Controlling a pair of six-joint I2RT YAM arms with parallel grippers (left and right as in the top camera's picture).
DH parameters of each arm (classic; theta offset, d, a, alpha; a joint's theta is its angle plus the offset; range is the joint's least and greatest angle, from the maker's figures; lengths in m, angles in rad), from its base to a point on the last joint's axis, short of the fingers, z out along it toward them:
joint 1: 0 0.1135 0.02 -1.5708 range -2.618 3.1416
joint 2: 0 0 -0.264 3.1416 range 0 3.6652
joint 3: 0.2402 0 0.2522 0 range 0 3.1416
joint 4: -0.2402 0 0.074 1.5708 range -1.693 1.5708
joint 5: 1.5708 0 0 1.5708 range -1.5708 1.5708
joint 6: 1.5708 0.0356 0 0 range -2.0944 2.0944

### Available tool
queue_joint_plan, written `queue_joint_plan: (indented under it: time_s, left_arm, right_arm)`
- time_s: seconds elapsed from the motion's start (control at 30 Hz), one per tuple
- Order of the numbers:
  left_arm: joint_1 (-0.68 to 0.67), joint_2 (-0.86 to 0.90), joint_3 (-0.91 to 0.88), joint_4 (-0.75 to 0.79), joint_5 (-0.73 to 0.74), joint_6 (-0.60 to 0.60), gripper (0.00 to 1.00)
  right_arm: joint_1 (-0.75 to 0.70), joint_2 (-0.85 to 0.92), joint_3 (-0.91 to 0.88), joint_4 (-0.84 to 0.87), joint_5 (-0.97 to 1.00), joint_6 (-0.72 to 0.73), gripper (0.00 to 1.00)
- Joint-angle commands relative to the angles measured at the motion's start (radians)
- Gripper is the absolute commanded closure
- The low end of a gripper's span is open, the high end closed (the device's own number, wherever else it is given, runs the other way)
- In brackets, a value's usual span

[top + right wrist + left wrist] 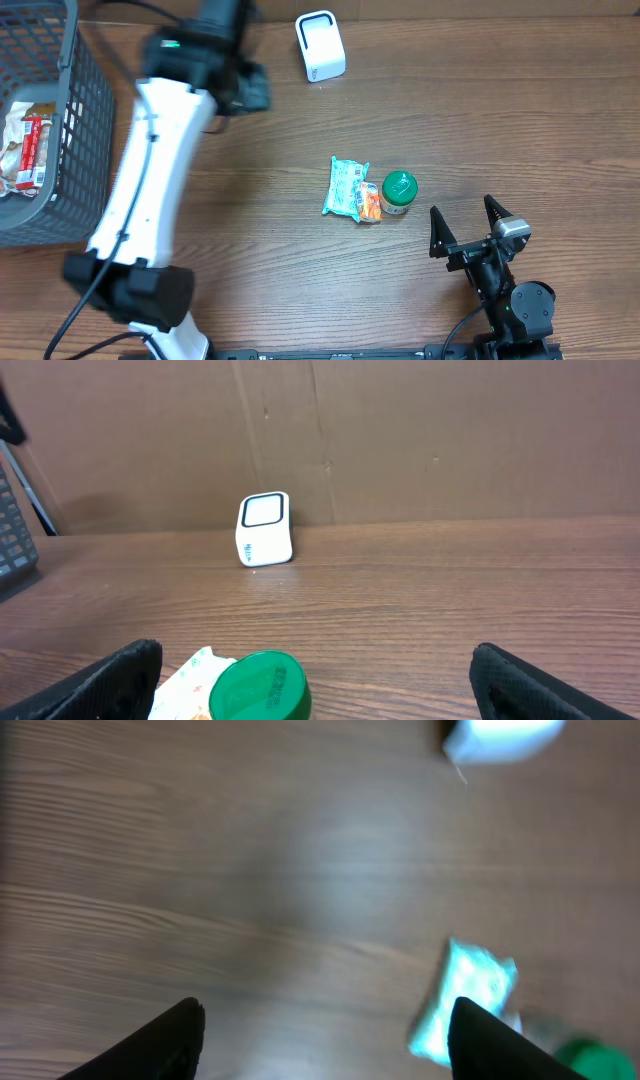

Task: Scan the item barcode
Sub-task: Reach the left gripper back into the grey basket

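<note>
Jaws: left gripper (328, 1012) part open, empty; right gripper (462, 208) wide, empty | item: teal packet (346, 188) mid-frame on table (250, 250), just beside green-lidded jar (399, 193); scanner (320, 46) top centre, well apart | risk: a grab at the packet topples the jar; the flat packet slips; barcode ends up facing away from scanner

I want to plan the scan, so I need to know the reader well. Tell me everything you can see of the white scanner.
The white scanner is a small boxy unit with rounded corners, smooth plastic by its look. Its face carries a dark-framed window with small dark markings beneath. It stands upright on the wooden table near the far edge, just in front of the cardboard wall, face turned toward the table's middle. Only the table touches it.
</note>
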Motion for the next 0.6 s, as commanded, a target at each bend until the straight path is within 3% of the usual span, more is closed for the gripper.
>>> queue_joint_plan:
  time_s: [0.0, 0.13, 0.17, 0.2, 0.33, 0.57]
  left_arm:
    - [0.126, -0.074, 0.016, 0.036, -0.006, 0.085, 0.30]
    - [0.276, -0.128, 0.016, 0.149, -0.006, 0.240, 0.30]
    - [0.313, -0.142, 0.018, 0.182, -0.006, 0.274, 0.20]
    - [0.343, -0.153, 0.018, 0.211, -0.006, 0.300, 0.00]
    - [0.469, -0.181, 0.019, 0.333, -0.006, 0.405, 0.00]
    - [0.648, -0.165, 0.018, 0.361, -0.032, 0.572, 0.00]
  right_arm:
    - [-0.003, -0.008, -0.011, 0.003, 0.010, 0.004, 0.00]
    - [-0.003, -0.008, -0.011, 0.003, 0.010, 0.004, 0.00]
    - [-0.003, -0.008, -0.011, 0.003, 0.010, 0.004, 0.00]
    - [-0.003, -0.008, -0.011, 0.003, 0.010, 0.004, 0.00]
    - [-0.003, -0.008, -0.011, 0.003, 0.010, 0.004, 0.00]
    - [-0.003, -0.008, -0.011, 0.003, 0.010, 0.004, 0.00]
